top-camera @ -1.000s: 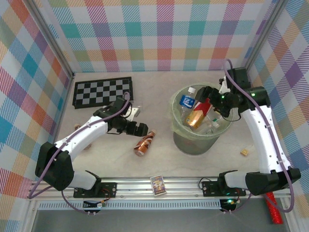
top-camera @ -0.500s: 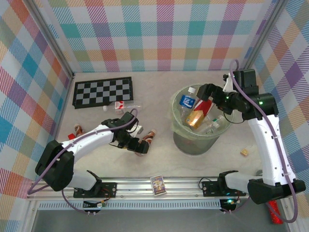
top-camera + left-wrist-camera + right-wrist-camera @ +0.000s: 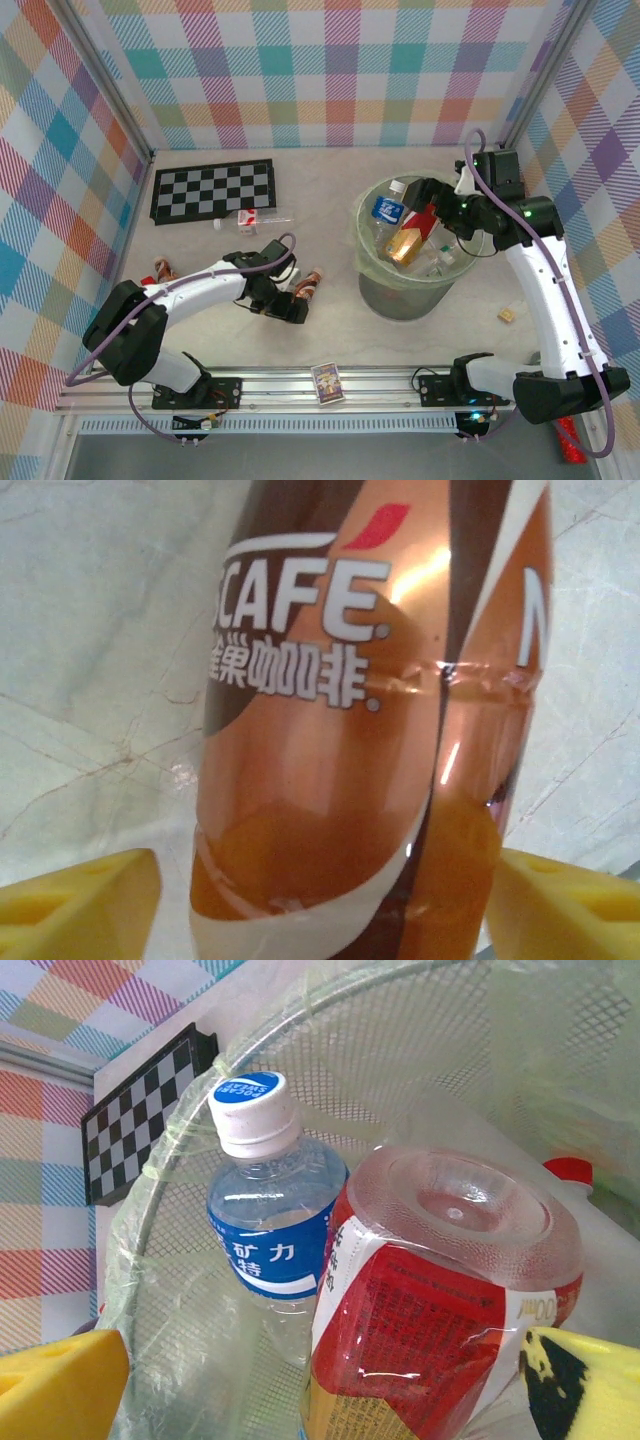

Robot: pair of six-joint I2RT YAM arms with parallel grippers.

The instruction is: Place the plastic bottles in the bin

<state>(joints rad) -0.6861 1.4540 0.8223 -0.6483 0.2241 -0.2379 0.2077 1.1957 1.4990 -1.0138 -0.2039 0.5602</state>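
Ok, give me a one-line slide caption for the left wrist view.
Yellow jaws flank an orange-brown Nescafe coffee bottle lying on the pale marbled tabletop.

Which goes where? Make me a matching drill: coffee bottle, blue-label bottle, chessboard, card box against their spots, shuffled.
Things:
1. coffee bottle
2. blue-label bottle
3. chessboard
4. card box

Places:
A. near edge, on the rail
B. inside the bin
C. lying between the fingers of the left hand
D. flat at the far left of the table

Pairs: 1-C, 2-B, 3-D, 4-A
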